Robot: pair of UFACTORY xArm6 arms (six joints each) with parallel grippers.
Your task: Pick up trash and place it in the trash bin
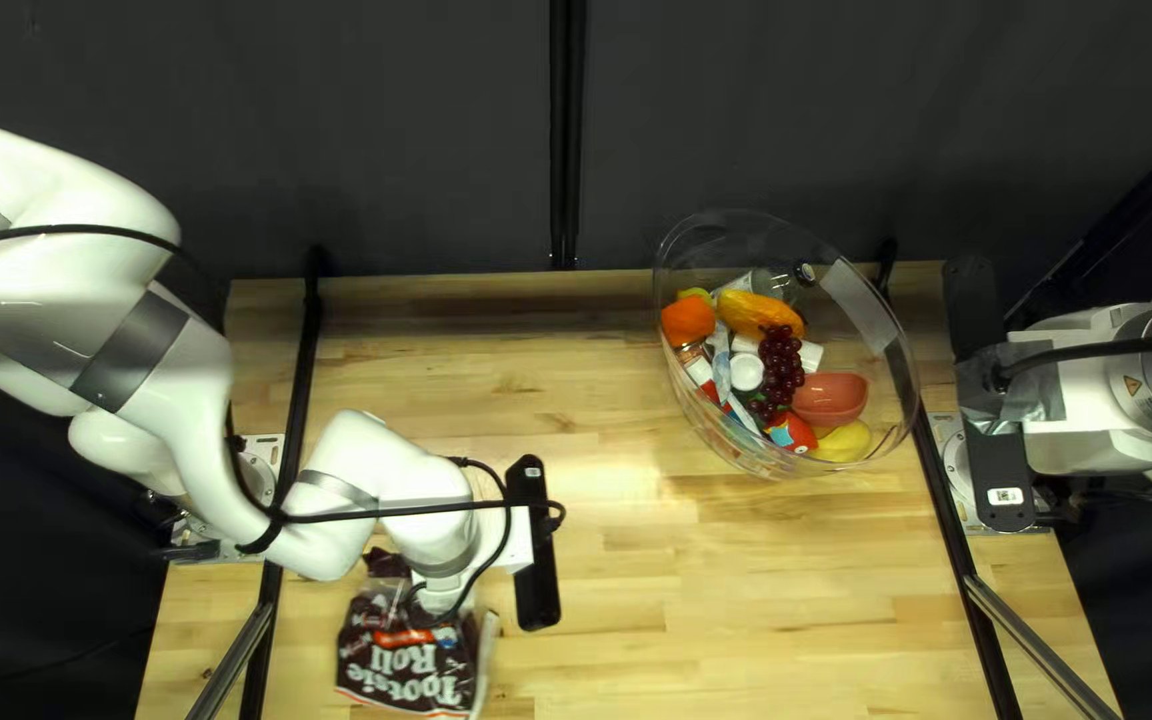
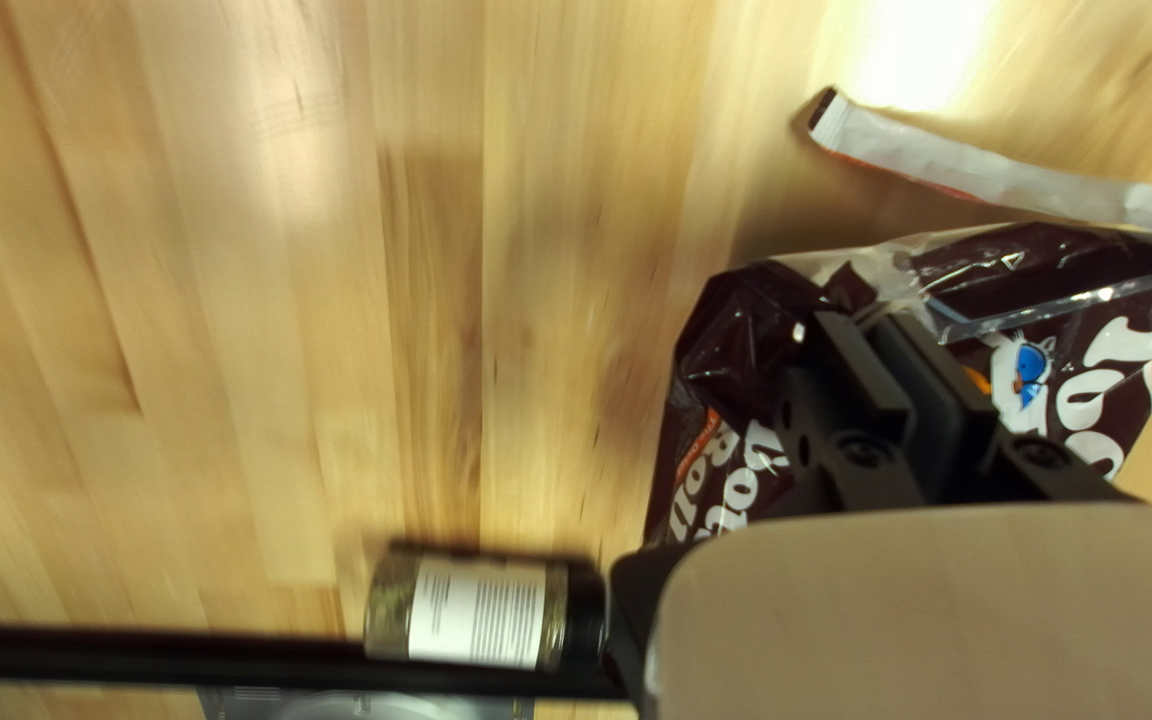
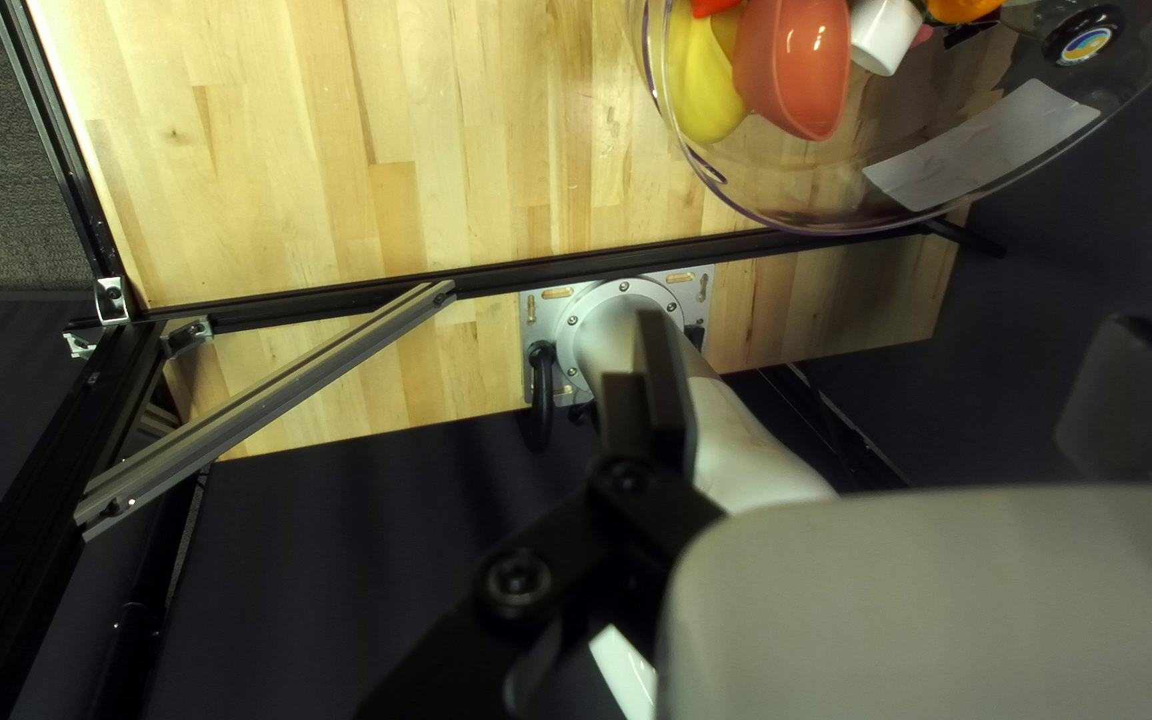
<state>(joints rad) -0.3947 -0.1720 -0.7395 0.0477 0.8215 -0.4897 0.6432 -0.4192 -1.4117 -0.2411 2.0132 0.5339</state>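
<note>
Table (image 1: 636,580) | left fingers (image 2: 866,420) clamp candy bag (image 2: 731,335) | right fingers (image 3: 651,400) apart, empty | bin (image 1: 701,250) grapes (image 1: 779,365): overhead only

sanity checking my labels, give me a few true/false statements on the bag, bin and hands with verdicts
1. The left hand is shut on the bag. True.
2. The bag is in the bin. False: it is at the table's near left, well apart from the bin.
3. The bin is empty. False: it holds grapes, a bowl and other items.
4. The right hand is open and holds nothing. True.
5. The right hand is over the bag. False: it is off the table's right edge, by its own arm's base.
</note>
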